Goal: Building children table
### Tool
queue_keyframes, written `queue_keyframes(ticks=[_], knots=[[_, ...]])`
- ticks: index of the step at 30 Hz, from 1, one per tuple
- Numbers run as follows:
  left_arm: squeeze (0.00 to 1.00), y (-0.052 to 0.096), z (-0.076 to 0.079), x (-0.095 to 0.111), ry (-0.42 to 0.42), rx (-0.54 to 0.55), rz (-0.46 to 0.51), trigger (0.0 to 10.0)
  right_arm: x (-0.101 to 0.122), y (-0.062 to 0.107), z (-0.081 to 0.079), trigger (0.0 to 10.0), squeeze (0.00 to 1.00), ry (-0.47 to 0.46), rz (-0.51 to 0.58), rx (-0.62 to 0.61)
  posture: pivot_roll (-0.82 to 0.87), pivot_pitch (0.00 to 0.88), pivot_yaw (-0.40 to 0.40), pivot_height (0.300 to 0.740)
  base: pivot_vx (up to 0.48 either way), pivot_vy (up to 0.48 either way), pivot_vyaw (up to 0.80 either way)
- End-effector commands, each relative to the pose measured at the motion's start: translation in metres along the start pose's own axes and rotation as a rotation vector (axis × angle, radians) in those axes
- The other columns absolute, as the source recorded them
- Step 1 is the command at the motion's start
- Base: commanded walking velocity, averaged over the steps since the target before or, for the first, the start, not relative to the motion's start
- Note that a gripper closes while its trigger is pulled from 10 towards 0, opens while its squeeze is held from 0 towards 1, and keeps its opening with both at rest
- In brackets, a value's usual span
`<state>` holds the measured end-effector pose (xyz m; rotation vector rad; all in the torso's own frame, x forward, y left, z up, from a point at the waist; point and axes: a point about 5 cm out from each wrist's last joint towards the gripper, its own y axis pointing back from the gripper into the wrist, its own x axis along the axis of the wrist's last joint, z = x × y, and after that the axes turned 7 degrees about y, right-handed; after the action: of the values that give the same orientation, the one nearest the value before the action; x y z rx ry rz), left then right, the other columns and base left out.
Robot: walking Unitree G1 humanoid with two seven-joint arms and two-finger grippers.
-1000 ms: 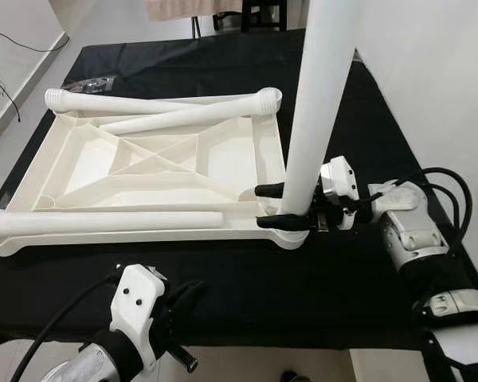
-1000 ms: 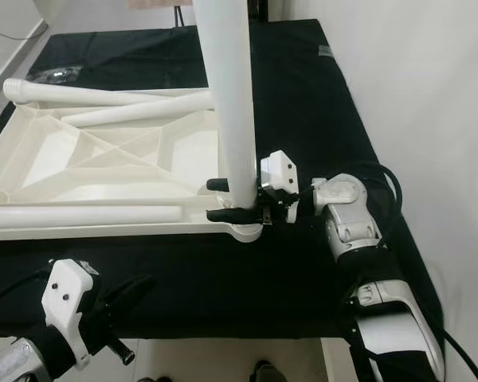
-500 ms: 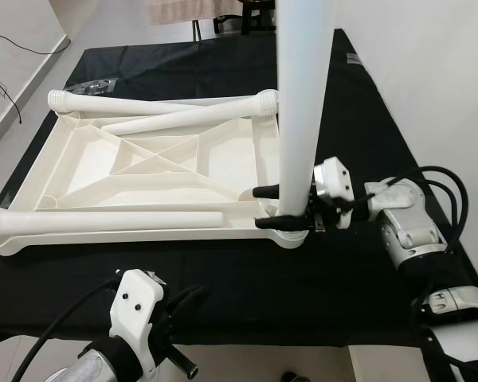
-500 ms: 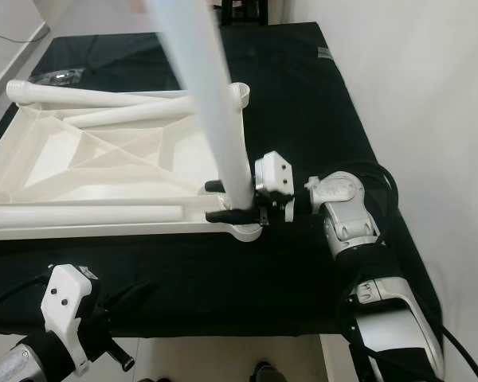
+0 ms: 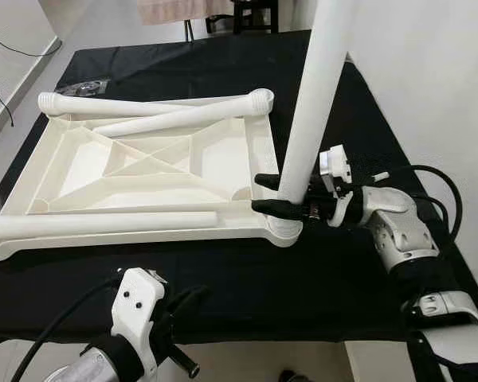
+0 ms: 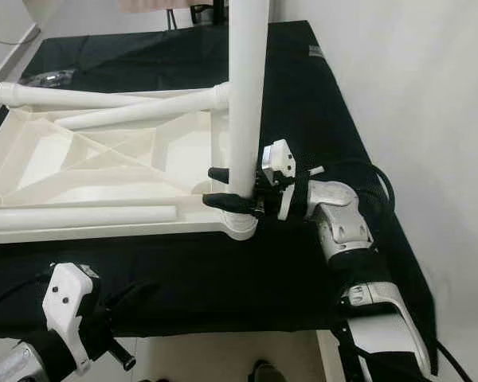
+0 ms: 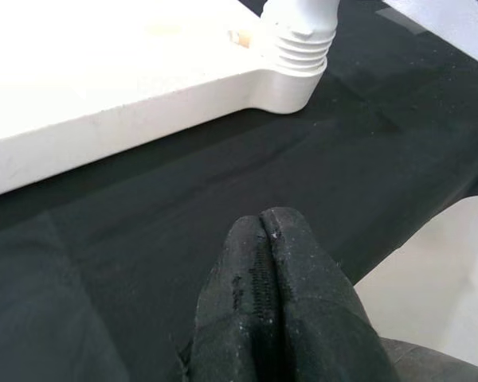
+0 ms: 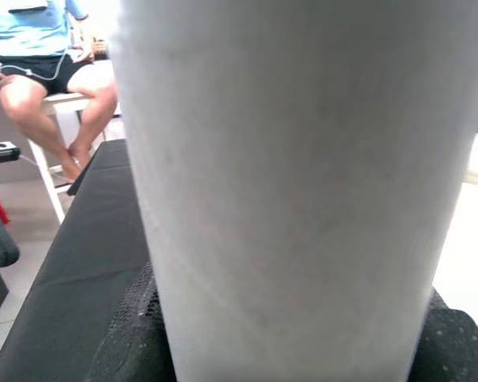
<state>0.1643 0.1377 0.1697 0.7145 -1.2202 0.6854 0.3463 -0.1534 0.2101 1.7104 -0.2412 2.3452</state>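
Note:
A white plastic tabletop (image 5: 143,171) lies upside down on a black cloth. One white leg (image 5: 315,95) stands upright in the tabletop's near right corner socket (image 5: 283,227). My right gripper (image 5: 272,193) is shut on that leg just above the socket; the leg's white surface (image 8: 295,183) is close up in the right wrist view. Three other legs lie across the tabletop: one (image 5: 103,223) along its near edge and two (image 5: 159,119) by the far edge. My left gripper (image 7: 275,302) is shut on nothing, low at the cloth's near edge.
The black cloth (image 5: 247,278) covers the work surface and ends near my left arm (image 5: 135,318). A white wall (image 5: 430,79) runs along the right. A seated person's legs (image 8: 56,87) are beyond the cloth in the right wrist view.
The upright leg has swung from a lean toward the left to a slight lean to the right, still held at its base. The camera has shifted a little.

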Motion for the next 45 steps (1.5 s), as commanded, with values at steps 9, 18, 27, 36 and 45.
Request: queue_keyframes(ticks=[9,18,27,36,45], knots=[[0.0,0.001,0.001,-0.003,0.009,0.0,-0.024,10.0,-0.06,0.011,-0.015,10.0,0.0,-0.126,-0.349,-0.331,0.02,0.288,-0.004,0.74,0.0,0.0,0.0],[0.0,-0.006,-0.002,-0.005,0.014,0.018,-0.006,10.0,-0.037,-0.015,-0.085,10.0,0.0,-0.328,-0.404,-1.11,-0.01,0.264,-0.009,0.74,0.0,0.0,0.0],[0.0,-0.017,-0.011,-0.007,0.009,0.016,0.009,10.0,-0.045,-0.042,-0.078,10.0,0.0,-0.32,-0.356,-1.197,0.0,0.205,-0.019,0.74,0.0,0.0,0.0],[0.0,-0.026,-0.02,-0.007,-0.008,0.039,0.03,10.0,-0.031,-0.047,-0.09,10.0,0.75,-0.398,-0.308,-1.259,0.0,0.176,-0.016,0.74,0.0,0.0,0.0],[0.0,-0.031,-0.026,-0.008,-0.012,0.033,0.034,10.0,0.002,-0.064,-0.081,10.0,1.0,-0.398,-0.049,-1.028,-0.01,0.153,-0.011,0.74,0.0,0.0,0.0]])
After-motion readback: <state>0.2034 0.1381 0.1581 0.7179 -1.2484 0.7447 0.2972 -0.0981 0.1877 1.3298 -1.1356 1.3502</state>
